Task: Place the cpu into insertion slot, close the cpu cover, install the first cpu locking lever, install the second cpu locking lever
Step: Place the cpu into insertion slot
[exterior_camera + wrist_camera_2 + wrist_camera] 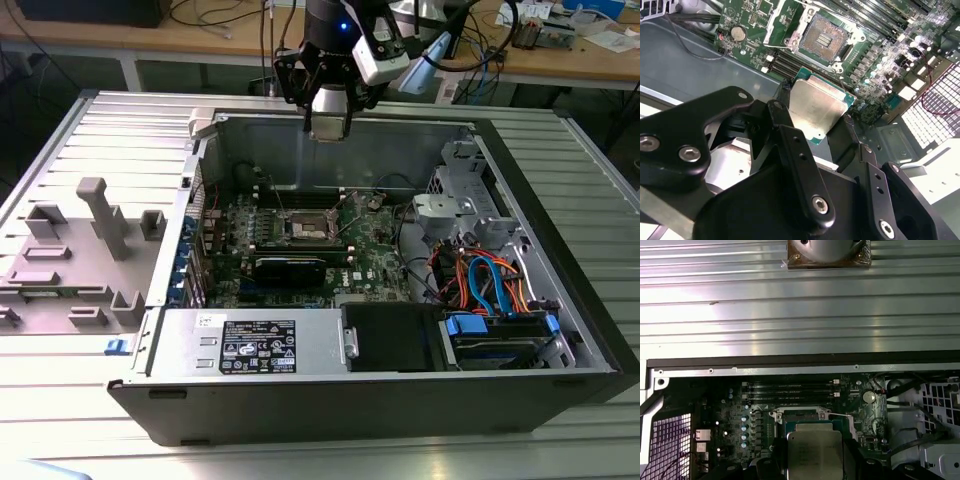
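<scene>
We judge the first step to be in hand: placing the cpu [816, 105]. The gripper [815, 117] is pinching the chip by two opposite edges, its dull silver top facing the camera in both wrist views.

In the exterior view the arm [335, 60] hangs at the upper centre of the frame, above the rear wall of the open computer case [330, 405], which lies on the ribbed metal tabletop [90, 430]. The cpu is held well above the green motherboard [378, 245] and well apart from the insertion slot [827, 37]. The socket lies bare with its dark pin field uncovered. A silver frame that we take for the cpu cover [781, 22] stands tilted up just beside it, so nothing is closed or latched yet.

In our judgement, this step calls for squaring the chip to the socket's rim and bringing it down flat, since the pins look delicate.

A white-and-black label [258, 348] sits on the power supply at the lower centre of the exterior view. We cannot make out its print.
</scene>
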Available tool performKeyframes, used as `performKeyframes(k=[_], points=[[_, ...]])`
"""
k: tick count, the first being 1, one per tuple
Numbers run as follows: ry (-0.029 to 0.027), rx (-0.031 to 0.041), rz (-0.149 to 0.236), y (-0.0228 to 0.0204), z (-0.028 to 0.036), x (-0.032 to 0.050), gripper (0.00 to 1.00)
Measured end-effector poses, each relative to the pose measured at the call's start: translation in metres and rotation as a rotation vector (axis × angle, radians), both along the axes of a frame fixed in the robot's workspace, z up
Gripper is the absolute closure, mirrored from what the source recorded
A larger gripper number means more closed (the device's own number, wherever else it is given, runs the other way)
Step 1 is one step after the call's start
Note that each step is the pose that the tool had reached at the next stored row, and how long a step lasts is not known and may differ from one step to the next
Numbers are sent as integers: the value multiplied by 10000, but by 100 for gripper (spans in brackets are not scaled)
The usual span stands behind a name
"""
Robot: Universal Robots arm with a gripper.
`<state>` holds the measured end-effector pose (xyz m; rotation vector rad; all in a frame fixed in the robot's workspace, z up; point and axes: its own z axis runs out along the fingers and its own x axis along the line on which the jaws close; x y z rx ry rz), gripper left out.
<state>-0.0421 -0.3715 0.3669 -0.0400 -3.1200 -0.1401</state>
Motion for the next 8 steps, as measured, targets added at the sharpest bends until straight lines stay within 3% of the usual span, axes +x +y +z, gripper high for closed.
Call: performKeyframes(k=[8], points=[[0, 0, 1, -38, -18, -3, 45]])
